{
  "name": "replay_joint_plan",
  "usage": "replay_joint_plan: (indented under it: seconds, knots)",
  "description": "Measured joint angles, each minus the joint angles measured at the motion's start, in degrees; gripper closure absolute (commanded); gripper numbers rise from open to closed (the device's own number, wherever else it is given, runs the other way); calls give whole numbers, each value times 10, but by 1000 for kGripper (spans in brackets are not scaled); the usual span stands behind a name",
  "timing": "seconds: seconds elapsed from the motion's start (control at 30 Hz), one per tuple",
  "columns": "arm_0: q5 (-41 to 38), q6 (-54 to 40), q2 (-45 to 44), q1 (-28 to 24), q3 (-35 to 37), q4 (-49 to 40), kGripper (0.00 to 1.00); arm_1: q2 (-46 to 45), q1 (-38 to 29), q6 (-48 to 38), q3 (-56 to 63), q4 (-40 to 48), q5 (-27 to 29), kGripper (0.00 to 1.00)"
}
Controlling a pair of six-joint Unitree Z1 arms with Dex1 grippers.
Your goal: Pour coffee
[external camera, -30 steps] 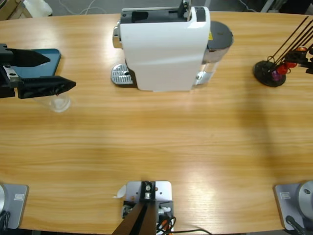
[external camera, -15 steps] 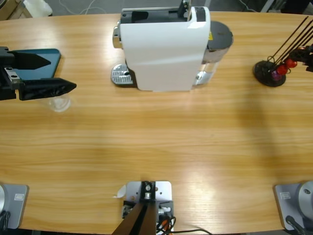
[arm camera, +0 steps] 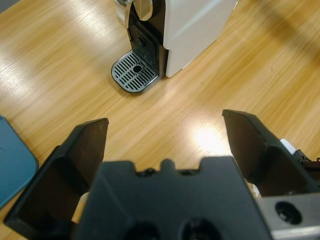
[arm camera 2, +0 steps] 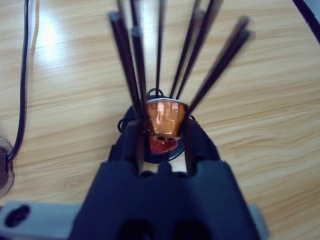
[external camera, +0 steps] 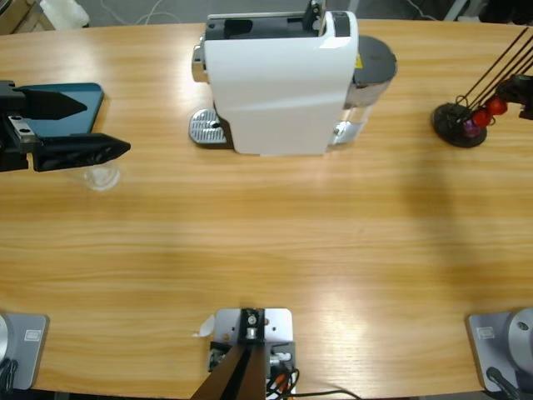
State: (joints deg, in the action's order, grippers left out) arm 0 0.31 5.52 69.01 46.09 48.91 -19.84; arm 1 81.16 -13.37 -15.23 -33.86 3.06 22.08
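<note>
No coffee shows in any view. A small clear tumbler (external camera: 101, 175) stands on the table just below my left gripper (external camera: 107, 125), whose jaws are wide open and hold nothing. The left wrist view looks past my left gripper (arm camera: 165, 125) to the white coffee machine (arm camera: 192, 27) and its metal drip tray (arm camera: 135, 77). At the far right edge, my right gripper (external camera: 518, 90) is at the black capsule rack (external camera: 458, 125). In the right wrist view my right gripper (arm camera 2: 162, 127) is shut on an orange capsule (arm camera 2: 165, 115) among the rack's rods.
The white coffee machine (external camera: 279, 83) stands at the back middle, its drip tray (external camera: 208, 129) facing left. A blue tray (external camera: 87, 96) lies under the left gripper. Red (external camera: 497, 106) and purple (external camera: 470, 125) capsules hang on the rack. A black cable (arm camera 2: 22, 80) runs beside the rack.
The right gripper has closed on the orange capsule. The left arm and the tumbler have not moved.
</note>
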Motion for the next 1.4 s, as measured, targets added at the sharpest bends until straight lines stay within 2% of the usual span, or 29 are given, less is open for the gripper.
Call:
replay_joint_plan:
  seconds: [0.3, 0.37, 0.4, 0.43, 1.13, 1.17, 1.2, 1.23, 1.4]
  knots:
    - [0, 0, -10, 0, -3, 0, 9, 1, 0, 1, 0, 0, 0, 754]
    - [0, 0, -11, 0, -3, 0, 9, 1, 0, 2, 0, 0, 1, 543]
    - [0, 0, -12, 0, -3, 0, 9, 0, 0, 2, 0, 0, 3, 490]
    - [0, 0, -13, 0, -4, 0, 9, 0, 0, 2, 1, 0, 4, 483]
    - [0, 9, -23, 0, -21, 0, 9, -27, 0, 2, 2, -14, 16, 501]
    - [0, 9, -23, 0, -21, 0, 9, -29, 0, 2, 2, -14, 16, 513]
    - [0, 9, -23, 0, -21, 0, 9, -30, 0, 2, 2, -14, 16, 610]
    - [0, 9, -23, 0, -21, 0, 9, -31, 0, 2, 3, -14, 16, 653]
    - [0, 9, -23, 0, -22, 0, 9, -32, 0, 2, 3, -14, 16, 651]
